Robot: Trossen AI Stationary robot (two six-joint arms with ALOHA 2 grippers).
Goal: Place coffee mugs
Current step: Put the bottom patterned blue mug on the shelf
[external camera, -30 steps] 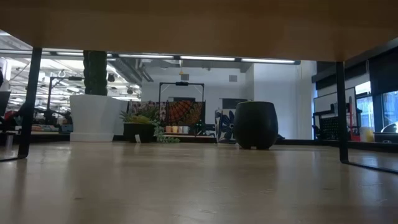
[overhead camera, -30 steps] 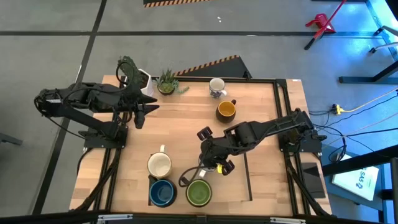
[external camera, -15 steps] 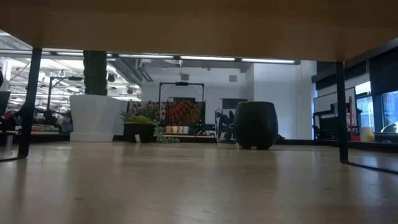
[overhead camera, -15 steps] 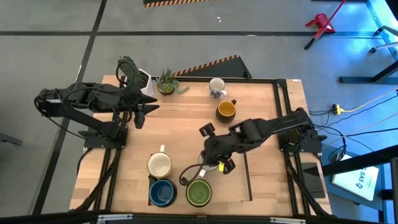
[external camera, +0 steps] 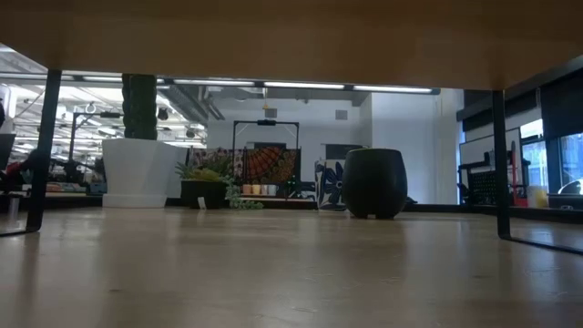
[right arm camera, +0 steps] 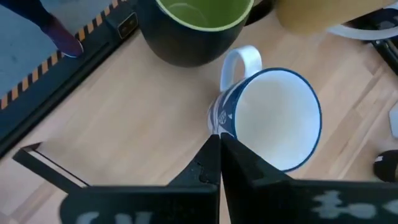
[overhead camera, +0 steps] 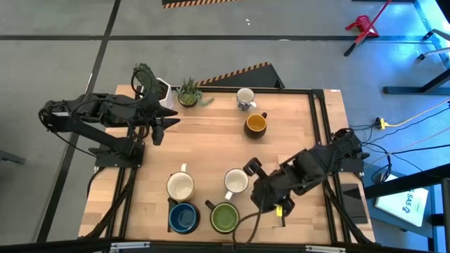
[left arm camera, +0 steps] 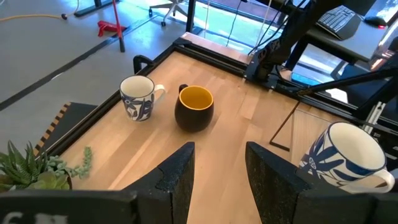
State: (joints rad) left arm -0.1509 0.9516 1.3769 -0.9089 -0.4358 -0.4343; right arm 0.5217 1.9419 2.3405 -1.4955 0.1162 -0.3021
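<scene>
On the wooden table, three mugs stand in a front row: the blue ceramic mug at the left, the green ceramic mug to its right, and the cream-white mug just behind the blue one. The white mug with blue pattern stands right of the cream-white one and behind the green one. At the back edge are the small pot with a spiky green plant, then to its right a second white patterned mug, with the orange-yellow mug just in front of it
</scene>
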